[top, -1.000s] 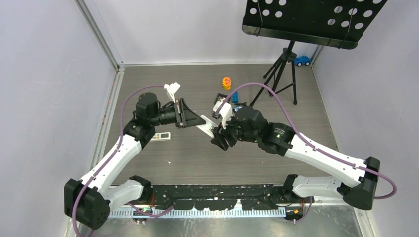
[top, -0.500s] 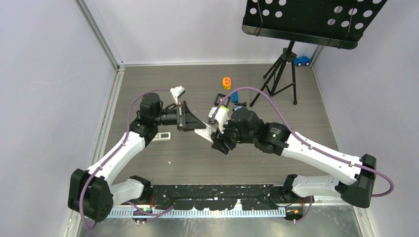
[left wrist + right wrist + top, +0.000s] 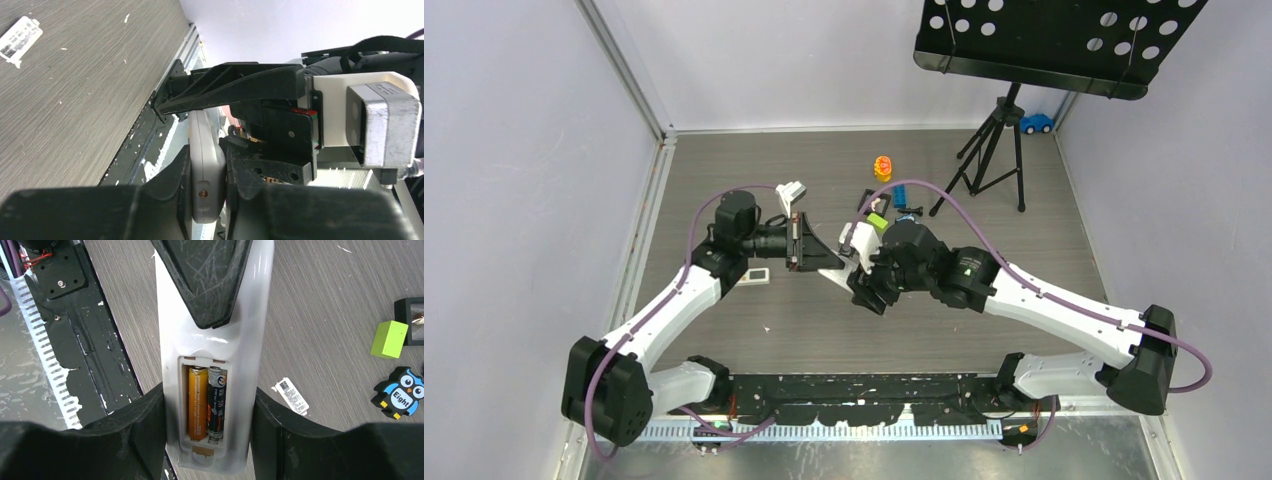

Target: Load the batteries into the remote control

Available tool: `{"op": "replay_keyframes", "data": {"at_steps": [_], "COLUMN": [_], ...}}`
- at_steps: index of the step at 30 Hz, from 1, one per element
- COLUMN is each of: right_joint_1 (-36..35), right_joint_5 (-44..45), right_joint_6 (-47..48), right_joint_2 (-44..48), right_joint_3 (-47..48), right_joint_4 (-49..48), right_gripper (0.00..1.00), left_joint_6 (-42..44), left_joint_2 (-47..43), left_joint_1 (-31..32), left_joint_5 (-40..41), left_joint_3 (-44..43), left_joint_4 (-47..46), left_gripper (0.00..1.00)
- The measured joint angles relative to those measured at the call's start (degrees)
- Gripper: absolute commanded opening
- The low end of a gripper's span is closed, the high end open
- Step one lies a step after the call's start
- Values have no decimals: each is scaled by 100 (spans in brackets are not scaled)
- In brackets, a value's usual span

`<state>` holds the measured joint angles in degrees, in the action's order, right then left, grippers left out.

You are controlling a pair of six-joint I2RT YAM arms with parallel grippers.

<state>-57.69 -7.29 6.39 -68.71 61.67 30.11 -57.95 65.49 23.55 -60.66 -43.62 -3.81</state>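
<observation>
The top external view looks down from high over the near edge onto the whole tabletop (image 3: 724, 170). Each wrist view rides close behind its own jaws, facing along them. All three share the remote control (image 3: 832, 268): the left wrist sees it edge-on, the right wrist its back.

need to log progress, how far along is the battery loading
Done: an orange battery and a dark battery lie side by side in the recess of the remote control.
In hand: the remote control is clamped between the right fingers and also between the left fingers.
Left: the recess has no cover on it, so closing it likely remains.
</observation>
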Motion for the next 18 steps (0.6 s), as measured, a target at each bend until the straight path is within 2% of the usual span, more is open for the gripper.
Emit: {"op": "replay_keyframes", "data": {"at_steps": [2,5,8,9,12,18], "right_joint_1": [-4,-7,-13,-20,9,455], "right_joint_5": [7,26,79,105,297,520], "right_joint_6": [7,0,-31,-52,-297,-1097], "right_joint_2": [-33,-33,-33,-33,-20,339], "right_joint_3": [0,-11,-44,-63,-131,-592], "right_joint_4": [26,46,31,17,-50,-391], "right_gripper": [24,36,63,69,74,74], "left_joint_6": [66,166,243,278,560,1038], "left_joint_2": [15,39,39,39,37,26], "left_joint_1": [17,28,46,55,87,31], "left_joint_5": [24,31,105,146,516,1633], "left_joint_3": [-11,-11,-11,-11,-13,72], "left_joint_4": [68,111,155,186,472,1049], "left_gripper": [0,0,0,0,0,0]}}
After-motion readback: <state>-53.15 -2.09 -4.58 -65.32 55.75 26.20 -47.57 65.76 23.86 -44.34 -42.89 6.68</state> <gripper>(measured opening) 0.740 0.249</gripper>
